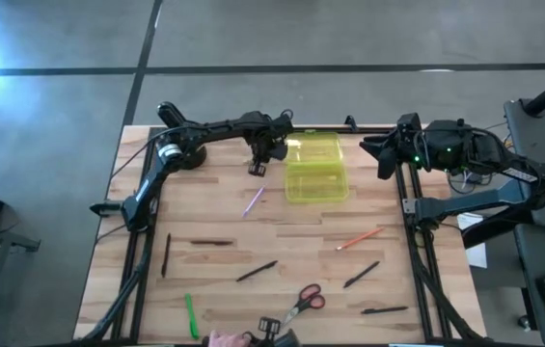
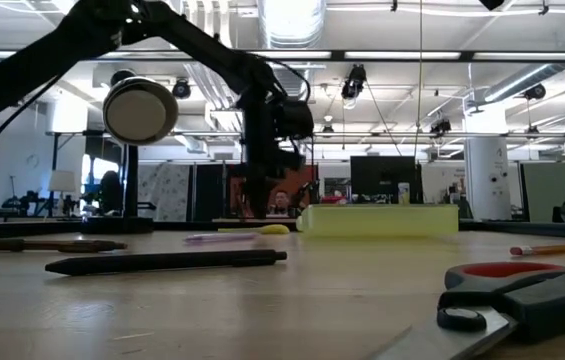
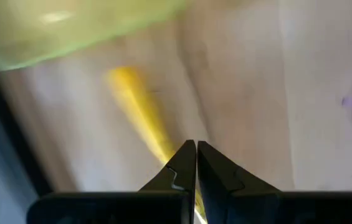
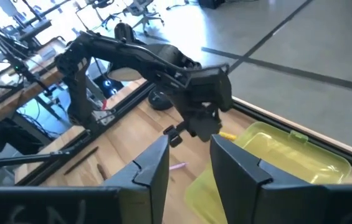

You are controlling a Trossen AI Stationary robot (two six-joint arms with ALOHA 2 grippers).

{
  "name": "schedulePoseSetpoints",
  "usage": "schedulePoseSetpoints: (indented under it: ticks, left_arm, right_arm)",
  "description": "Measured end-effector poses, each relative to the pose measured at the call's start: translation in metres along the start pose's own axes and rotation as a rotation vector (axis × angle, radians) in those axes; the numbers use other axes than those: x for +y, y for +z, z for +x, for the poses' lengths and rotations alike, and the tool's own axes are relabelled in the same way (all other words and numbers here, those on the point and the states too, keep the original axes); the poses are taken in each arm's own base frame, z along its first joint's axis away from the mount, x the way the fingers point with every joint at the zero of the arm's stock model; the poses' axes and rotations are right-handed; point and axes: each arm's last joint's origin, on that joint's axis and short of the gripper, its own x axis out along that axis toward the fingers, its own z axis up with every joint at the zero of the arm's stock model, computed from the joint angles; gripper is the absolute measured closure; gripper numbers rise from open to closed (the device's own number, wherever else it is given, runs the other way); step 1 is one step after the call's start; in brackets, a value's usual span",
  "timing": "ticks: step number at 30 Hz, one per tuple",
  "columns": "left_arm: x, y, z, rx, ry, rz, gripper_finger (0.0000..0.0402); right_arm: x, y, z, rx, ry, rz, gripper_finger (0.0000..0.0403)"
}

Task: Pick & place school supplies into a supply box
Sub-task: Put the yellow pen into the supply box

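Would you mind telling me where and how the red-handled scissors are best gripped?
Probably from straight above, at the crossing just past the red handles: the scissors lie flat on the table with bare wood around them, and that narrow neck suits the fingers.

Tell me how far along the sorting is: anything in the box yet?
Nothing shows through the yellow-green supply box yet. In hand: the left gripper, shut, is over the yellow pencil beside the box; a grip isn't certain. The right gripper waits, partly open, at the table's right edge. Left: purple pen, orange pencil, green pen, scissors, black pens.
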Motion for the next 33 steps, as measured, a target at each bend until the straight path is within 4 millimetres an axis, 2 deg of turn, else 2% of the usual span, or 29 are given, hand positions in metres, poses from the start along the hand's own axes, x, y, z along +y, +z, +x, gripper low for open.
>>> schedulePoseSetpoints:
  ticks: [2,6,10,13,18,25,31,33]
  left_arm:
    - [0.001,0.000,-0.007,-0.018,0.017,-0.063,0.0401]
    - [0.005,-0.001,-0.009,-0.033,0.049,-0.194,0.0401]
    - [0.010,-0.003,-0.011,-0.039,0.068,-0.217,0.0385]
    - [0.011,-0.004,-0.011,-0.017,0.092,-0.140,0.0354]
    - [0.013,-0.005,-0.010,-0.016,0.095,0.146,0.0309]
    - [0.012,-0.009,-0.003,-0.064,0.023,0.148,0.0298]
    - [0.001,-0.018,0.020,-0.024,-0.028,0.179,0.0297]
    - [0.001,-0.019,0.026,-0.007,0.015,0.188,0.0297]
  right_arm:
    - [0.000,0.001,0.000,-0.006,0.005,0.002,0.0298]
    - [0.001,0.001,0.000,-0.007,0.008,0.002,0.0304]
    - [0.001,0.001,0.000,0.003,0.027,0.006,0.0309]
    - [0.002,0.001,0.000,0.007,0.036,0.011,0.0313]
    - [0.002,0.001,0.000,0.006,0.042,0.012,0.0319]
    - [0.002,0.001,0.001,0.005,0.045,0.010,0.0326]
    - [0.003,0.002,0.001,0.001,0.047,0.006,0.0324]
    - [0.003,0.002,0.000,-0.002,0.049,0.007,0.0325]
